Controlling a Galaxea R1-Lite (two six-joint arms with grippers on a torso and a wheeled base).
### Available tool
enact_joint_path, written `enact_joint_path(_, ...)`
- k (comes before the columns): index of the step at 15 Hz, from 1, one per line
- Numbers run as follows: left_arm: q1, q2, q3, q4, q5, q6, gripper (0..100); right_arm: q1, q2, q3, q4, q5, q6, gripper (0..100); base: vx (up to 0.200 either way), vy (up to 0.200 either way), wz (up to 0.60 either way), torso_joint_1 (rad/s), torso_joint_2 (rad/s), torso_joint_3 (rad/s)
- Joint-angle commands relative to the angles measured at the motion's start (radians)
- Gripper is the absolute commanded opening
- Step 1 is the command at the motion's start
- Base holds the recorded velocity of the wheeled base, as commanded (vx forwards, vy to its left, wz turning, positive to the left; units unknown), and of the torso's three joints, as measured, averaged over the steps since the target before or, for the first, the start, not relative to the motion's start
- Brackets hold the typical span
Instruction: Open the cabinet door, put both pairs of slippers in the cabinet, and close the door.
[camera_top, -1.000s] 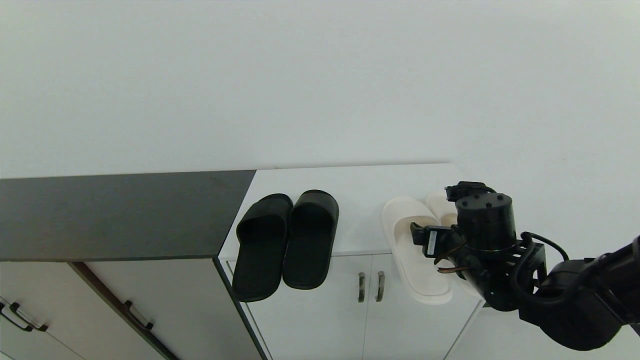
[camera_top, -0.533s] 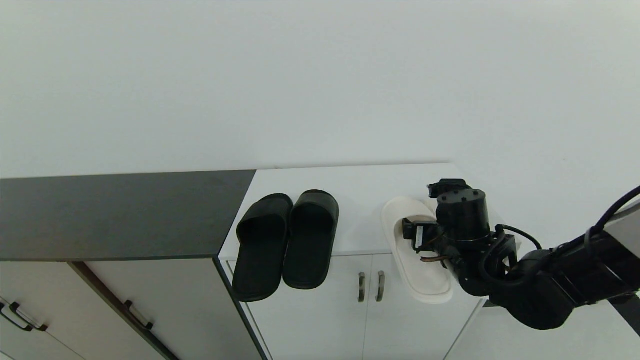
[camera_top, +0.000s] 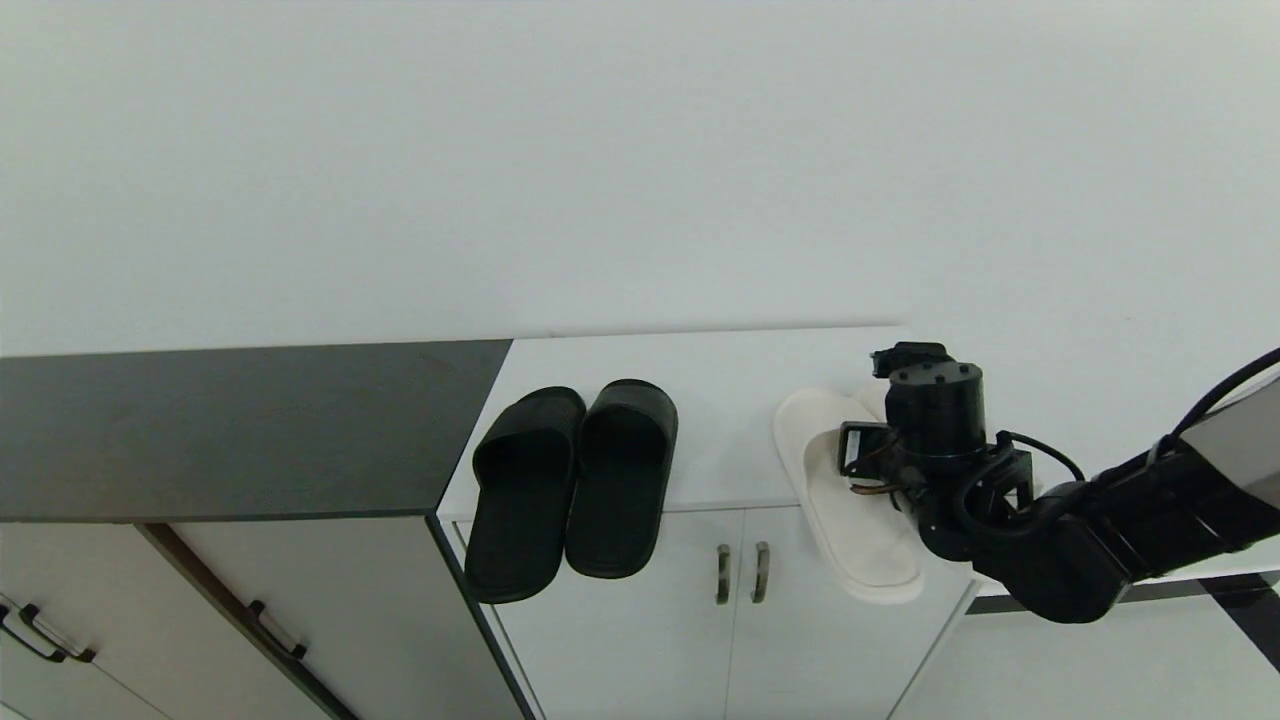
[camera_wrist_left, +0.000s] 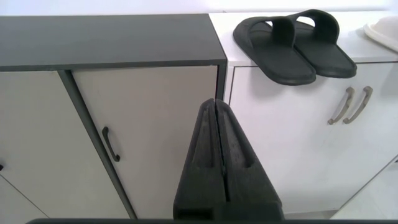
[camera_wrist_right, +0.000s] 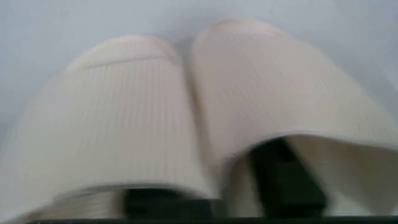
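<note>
**Right arm at the white slippers, cabinet shut**

Closest to me, the left gripper (camera_wrist_left: 214, 103) is clenched on nothing, its two fingers pressed flat together. It hangs in front of the dark-topped cabinet (camera_wrist_left: 106, 37), well apart from any slipper.

Beyond it is the white cabinet (camera_top: 640, 620). Both doors (camera_top: 610, 600) are shut, and the two handles (camera_top: 740, 573) sit side by side at the middle seam.

On top of that cabinet lie both pairs, with their heels hanging over the front edge. The black slippers (camera_top: 575, 475) are side by side at the left end, just beside the dark top. The white slippers (camera_top: 860, 500) are at the right end. The one I can see in full is angled, with its heel out over the right door.

The right gripper (camera_top: 865, 465) is down at the white pair, right by the straps. From the wrist camera I get both straps up close. Whether it is released or clamped on them I cannot tell.

A plain wall (camera_top: 640, 160) stands behind it all.
</note>
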Motion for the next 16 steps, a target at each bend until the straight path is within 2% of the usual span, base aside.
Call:
enact_joint_path(1, -0.001, 0.001, 0.0, 0.0, 0.0, -0.001, 0, 0.005, -0.014, 0.001, -0.002, 0.001, 0.001, 0, 0.0, 0.0, 0.0, 0.0, 0.0, 0.0)
enact_joint_path(4, 0.0, 0.001, 0.0, 0.0, 0.0, 0.0, 0, 0.078, -0.099, 0.05, -0.011, 0.018, 0.002, 0, 0.0, 0.0, 0.0, 0.0, 0.0, 0.0)
enact_joint_path(7, 0.0, 0.001, 0.0, 0.0, 0.0, 0.0, 0, 0.284, -0.369, 0.257, -0.018, 0.209, -0.022, 0, 0.0, 0.0, 0.0, 0.0, 0.0, 0.0)
enact_joint_path(9, 0.0, 0.001, 0.0, 0.0, 0.0, 0.0, 0, 0.362, -0.508, 0.395, -0.019, 0.355, -0.067, 0, 0.0, 0.0, 0.0, 0.0, 0.0, 0.0)
enact_joint_path(11, -0.001, 0.001, 0.0, 0.0, -0.002, 0.0, 0, 0.393, -0.629, 0.536, -0.019, 0.502, -0.099, 0, 0.0, 0.0, 0.0, 0.0, 0.0, 0.0)
enact_joint_path(13, -0.001, 0.001, 0.0, 0.0, -0.002, 0.002, 0, 0.393, -0.668, 0.584, -0.019, 0.616, -0.122, 0, 0.0, 0.0, 0.0, 0.0, 0.0, 0.0)
enact_joint_path(16, 0.0, 0.001, 0.0, 0.0, 0.0, -0.001, 0, 0.393, -0.652, 0.611, -0.031, 0.628, -0.14, 0, 0.0, 0.0, 0.0, 0.0, 0.0, 0.0)
